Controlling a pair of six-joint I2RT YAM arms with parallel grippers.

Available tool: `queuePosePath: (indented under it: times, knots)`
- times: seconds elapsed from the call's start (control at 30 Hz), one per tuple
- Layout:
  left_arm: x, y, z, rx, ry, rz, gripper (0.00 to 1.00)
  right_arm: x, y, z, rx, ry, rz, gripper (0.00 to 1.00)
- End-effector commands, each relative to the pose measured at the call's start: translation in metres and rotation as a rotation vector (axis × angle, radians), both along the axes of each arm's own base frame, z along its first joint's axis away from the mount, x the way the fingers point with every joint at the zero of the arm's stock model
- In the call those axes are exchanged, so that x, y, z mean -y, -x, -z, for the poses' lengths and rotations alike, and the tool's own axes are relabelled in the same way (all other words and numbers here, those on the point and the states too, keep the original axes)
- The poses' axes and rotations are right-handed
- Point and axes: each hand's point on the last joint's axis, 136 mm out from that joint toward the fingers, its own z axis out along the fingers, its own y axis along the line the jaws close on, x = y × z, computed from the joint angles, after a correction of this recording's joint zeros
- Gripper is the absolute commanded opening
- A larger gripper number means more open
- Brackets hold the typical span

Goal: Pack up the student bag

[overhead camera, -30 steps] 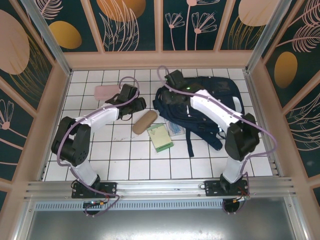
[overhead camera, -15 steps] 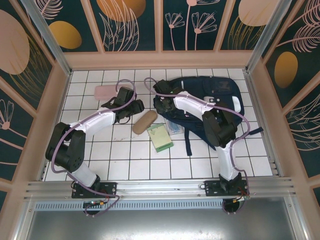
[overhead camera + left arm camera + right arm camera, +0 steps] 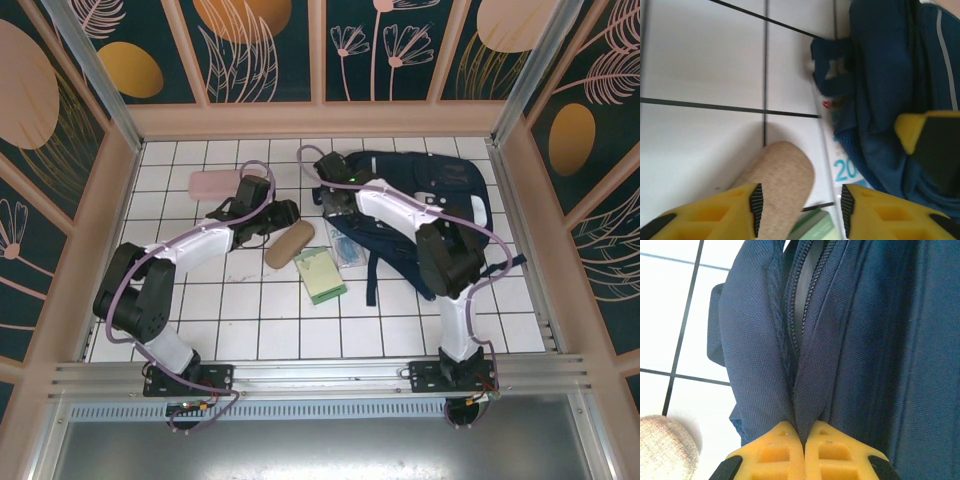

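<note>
Fabric beside the parted zip of the student bag (image 3: 880,340) is clamped between the yellow fingers of the right gripper (image 3: 805,432), which meet at the bottom centre of the right wrist view with only a fold of navy cloth between them; zip teeth run up from the pinch and a strip of pale grey lining shows in the gap. In the top view the right gripper (image 3: 335,195) sits on the bag's left edge, just above frame centre. The left gripper (image 3: 800,210) is about half open and holds nothing, its two fingers at the bottom of the left wrist view, over the rounded end of a tan pouch (image 3: 780,180) and the corner of a green notebook (image 3: 815,225). From above, the left gripper (image 3: 275,215) hangs just beside the tan pouch (image 3: 289,243), left of centre. The student bag (image 3: 430,185) lies flat on the white tiled table (image 3: 200,300) in the upper right, navy with white stripes, dark straps trailing toward the lower edge.
</note>
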Motion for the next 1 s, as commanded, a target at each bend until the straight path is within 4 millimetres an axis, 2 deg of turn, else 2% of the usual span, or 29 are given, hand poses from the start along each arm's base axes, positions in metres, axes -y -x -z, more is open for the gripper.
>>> queuePosePath:
  times: [0.0,0.07,0.1,0.17,0.27,0.4,0.5,0.6,0.7,0.83,0.97]
  knots:
    - [0.043,0.004,0.007,-0.013,0.056,0.108,0.43,0.057,-0.016,-0.053,0.115,0.02,0.154,0.0]
    - [0.066,0.008,0.015,-0.028,0.065,0.161,0.4,0.052,-0.014,-0.058,0.107,-0.019,0.137,0.0]
    - [0.076,0.01,0.018,-0.036,0.07,0.182,0.39,0.064,-0.019,-0.059,0.105,-0.027,0.165,0.0]
    - [0.098,0.011,0.025,-0.05,0.072,0.231,0.38,0.063,-0.019,-0.061,0.103,-0.045,0.166,0.0]
    - [0.117,0.006,0.032,-0.066,0.079,0.264,0.34,0.056,-0.018,-0.062,0.1,-0.075,0.152,0.0]
    - [0.132,-0.011,0.037,-0.066,0.088,0.28,0.34,0.049,-0.016,-0.058,0.088,-0.09,0.14,0.0]
    - [0.135,-0.023,0.063,-0.123,0.038,0.248,0.26,0.045,-0.014,-0.055,0.08,-0.096,0.132,0.0]
    - [0.128,-0.028,0.091,-0.182,-0.015,0.198,0.2,0.044,-0.014,-0.056,0.083,-0.1,0.129,0.0]
    - [0.111,-0.033,0.105,-0.206,-0.061,0.13,0.17,0.044,-0.012,-0.054,0.075,-0.104,0.124,0.0]
    - [0.063,-0.036,0.123,-0.249,-0.119,0.003,0.12,0.04,-0.009,-0.046,0.051,-0.119,0.112,0.0]
    - [0.008,-0.032,0.128,-0.266,-0.154,-0.118,0.12,0.018,-0.001,-0.042,0.039,-0.129,0.052,0.0]
